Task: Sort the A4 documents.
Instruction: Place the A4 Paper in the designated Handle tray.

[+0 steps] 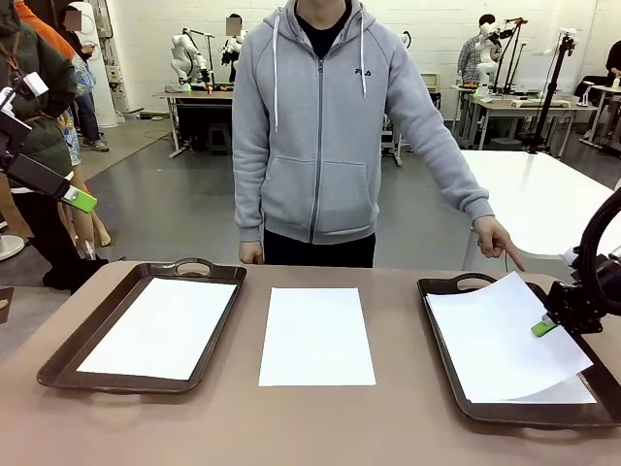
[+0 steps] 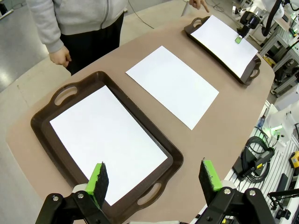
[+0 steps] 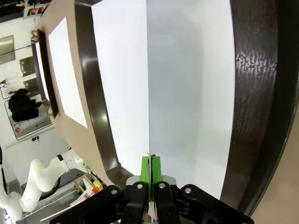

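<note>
Three A4 documents lie in a row. One white sheet (image 1: 160,326) fills the left brown tray (image 1: 70,349), and another (image 1: 316,336) lies bare on the table's middle. My right gripper (image 1: 544,326) is shut on the edge of a third sheet (image 1: 495,335), held slightly lifted and curled over the right tray (image 1: 441,286), with more white paper (image 1: 572,392) under it. In the right wrist view the pads (image 3: 150,167) pinch that sheet (image 3: 187,84) edge-on. My left gripper (image 2: 154,179) hangs open high above the left tray (image 2: 65,93), holding nothing.
A person in a grey hoodie stands at the far side, one hand (image 1: 500,241) pointing down just beyond the right tray's far corner, the other hand (image 1: 251,254) at the table edge. The table's rounded end drops off toward cables and gear (image 2: 254,156).
</note>
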Action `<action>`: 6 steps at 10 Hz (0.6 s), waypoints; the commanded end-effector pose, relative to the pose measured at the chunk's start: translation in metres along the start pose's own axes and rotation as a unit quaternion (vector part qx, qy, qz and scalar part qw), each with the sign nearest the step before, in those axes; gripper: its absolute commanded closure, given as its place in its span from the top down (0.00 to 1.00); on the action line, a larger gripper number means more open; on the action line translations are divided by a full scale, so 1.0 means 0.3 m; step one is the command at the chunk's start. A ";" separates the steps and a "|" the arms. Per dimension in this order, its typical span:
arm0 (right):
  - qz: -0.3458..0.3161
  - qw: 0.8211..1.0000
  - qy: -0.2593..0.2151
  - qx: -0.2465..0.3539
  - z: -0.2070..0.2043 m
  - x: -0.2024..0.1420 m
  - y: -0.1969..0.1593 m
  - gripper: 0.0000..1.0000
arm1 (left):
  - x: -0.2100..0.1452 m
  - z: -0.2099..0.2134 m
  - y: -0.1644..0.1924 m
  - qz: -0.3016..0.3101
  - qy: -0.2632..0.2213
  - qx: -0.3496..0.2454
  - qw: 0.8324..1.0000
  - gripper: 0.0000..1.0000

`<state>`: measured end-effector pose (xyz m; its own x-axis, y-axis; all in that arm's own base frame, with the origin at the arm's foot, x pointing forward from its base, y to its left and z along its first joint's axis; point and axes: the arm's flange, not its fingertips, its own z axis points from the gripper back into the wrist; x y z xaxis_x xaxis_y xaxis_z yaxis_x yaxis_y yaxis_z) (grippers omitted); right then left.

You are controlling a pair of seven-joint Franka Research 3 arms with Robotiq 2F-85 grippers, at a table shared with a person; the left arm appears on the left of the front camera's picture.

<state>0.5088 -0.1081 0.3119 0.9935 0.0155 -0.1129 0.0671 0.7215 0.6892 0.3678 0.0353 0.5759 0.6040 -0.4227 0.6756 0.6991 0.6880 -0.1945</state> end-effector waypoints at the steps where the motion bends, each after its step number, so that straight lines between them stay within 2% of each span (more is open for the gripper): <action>1: -0.022 1.000 -0.011 -0.010 -0.039 -0.008 -0.010 0.01 | 0.001 -0.001 -0.003 0.000 0.001 0.003 1.000 1.00; 5: -0.022 1.000 0.001 -0.022 -0.045 0.012 0.001 0.01 | 0.001 -0.001 -0.003 0.000 0.001 0.003 1.000 1.00; 6: -0.021 0.999 0.002 -0.025 -0.039 0.014 0.007 0.15 | 0.001 -0.001 -0.003 0.000 0.001 0.003 1.000 1.00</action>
<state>0.5089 -0.1014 0.3004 0.9919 0.0014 -0.1270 0.0852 0.7339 0.6739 0.3678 0.0353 0.5758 0.6040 -0.4227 0.6756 0.6991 0.6880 -0.1945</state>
